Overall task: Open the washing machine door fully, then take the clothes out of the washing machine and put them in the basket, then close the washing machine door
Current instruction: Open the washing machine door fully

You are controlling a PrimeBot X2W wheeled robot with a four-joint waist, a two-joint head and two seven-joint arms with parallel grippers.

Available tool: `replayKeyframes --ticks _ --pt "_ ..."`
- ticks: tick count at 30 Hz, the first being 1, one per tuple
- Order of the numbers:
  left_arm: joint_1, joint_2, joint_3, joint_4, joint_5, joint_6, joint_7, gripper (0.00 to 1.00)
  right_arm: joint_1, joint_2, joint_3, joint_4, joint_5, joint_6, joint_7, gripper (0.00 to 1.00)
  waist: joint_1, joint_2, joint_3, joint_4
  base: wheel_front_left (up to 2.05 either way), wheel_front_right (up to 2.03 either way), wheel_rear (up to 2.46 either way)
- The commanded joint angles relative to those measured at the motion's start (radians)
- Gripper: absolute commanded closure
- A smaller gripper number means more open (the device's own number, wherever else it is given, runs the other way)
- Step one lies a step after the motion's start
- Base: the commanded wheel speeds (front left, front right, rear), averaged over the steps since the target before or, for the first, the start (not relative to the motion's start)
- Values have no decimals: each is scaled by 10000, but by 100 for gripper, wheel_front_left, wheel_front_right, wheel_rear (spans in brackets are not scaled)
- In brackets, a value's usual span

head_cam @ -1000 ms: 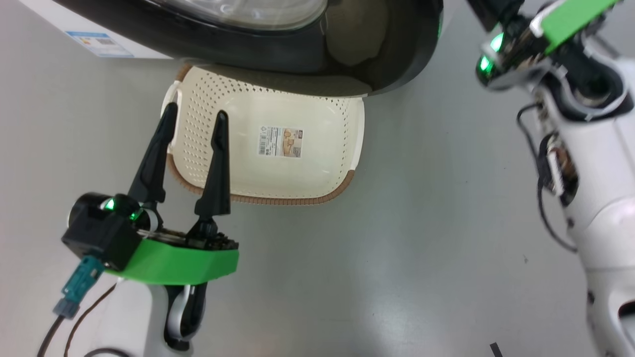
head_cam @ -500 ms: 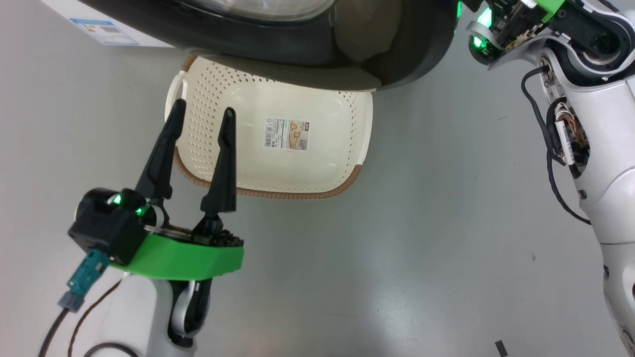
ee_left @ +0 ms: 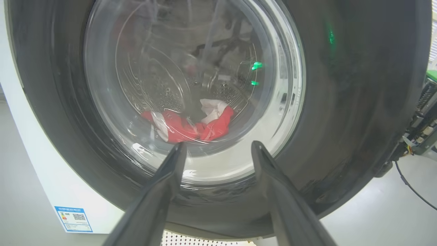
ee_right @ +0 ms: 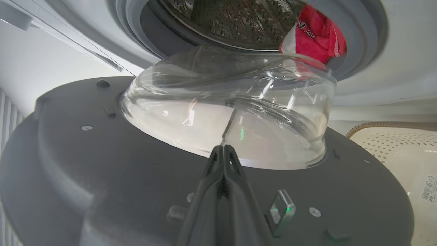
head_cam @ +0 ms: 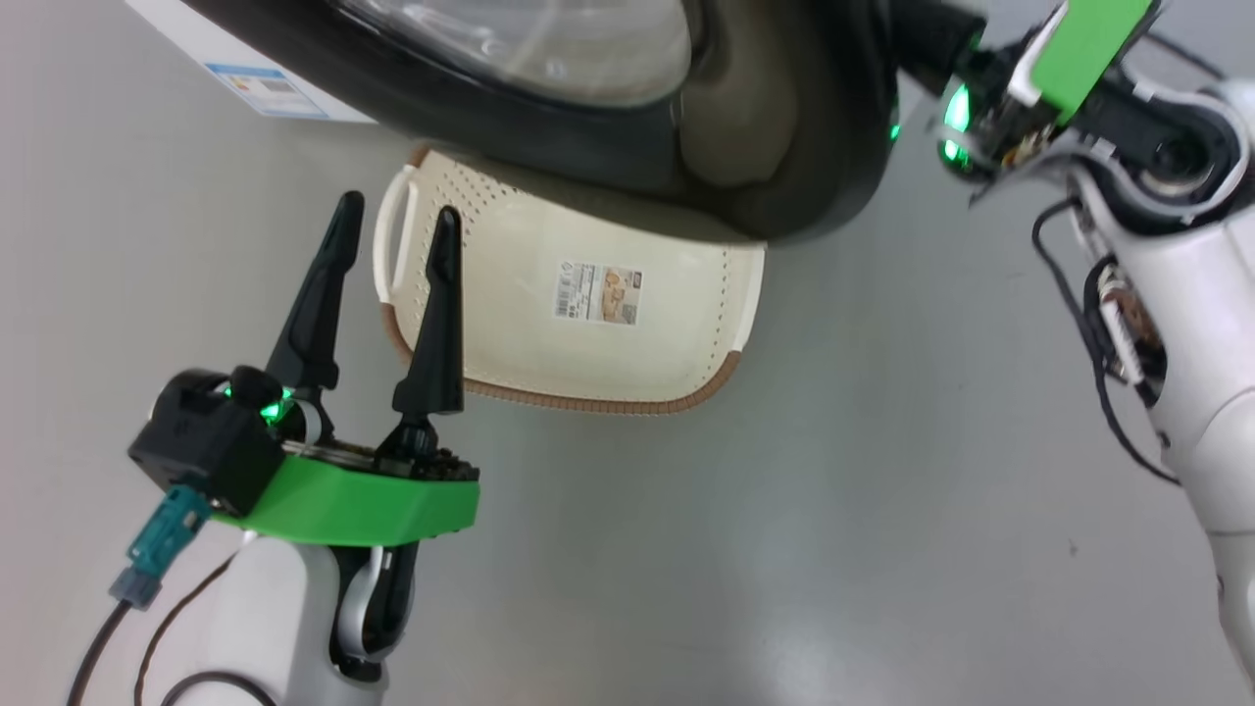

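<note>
- While it hangs nearest in the head view, at 8 o'clock, the left tool (head_cam: 397,208) has its fingers (head_cam: 431,314) spread wide, holding nothing.
- Just beyond its tips the basket (head_cam: 588,358) sits on the floor (head_cam: 833,490), its far edge under the washing machine door (head_cam: 784,147).
- At 1 o'clock there, the right tool (ee_right: 223,150), fingers pressed together on nothing, is just before the door's grey inner face.
- The door stands partly open, glass bowl (ee_right: 239,112) out of the gasket (ee_right: 370,41).
- Farthest, the clothes (ee_right: 317,37) lie in the drum (ee_right: 232,20) of the washing machine (ee_right: 403,75), at 1 o'clock in the right wrist view.
</note>
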Motion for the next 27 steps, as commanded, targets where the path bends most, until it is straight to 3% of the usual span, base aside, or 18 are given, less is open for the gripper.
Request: replayKeyframes --ticks 1,27 --pt "257 248 326 -197 -5 138 -76 0 516 162 238 -332 149 52 54 100 0 -1 -393 221 0 0 0" --pt "1534 248 308 725 -95 316 -76 0 2914 38 2055 -594 1246 52 75 100 0 -1 -3109 1240 0 0 0"
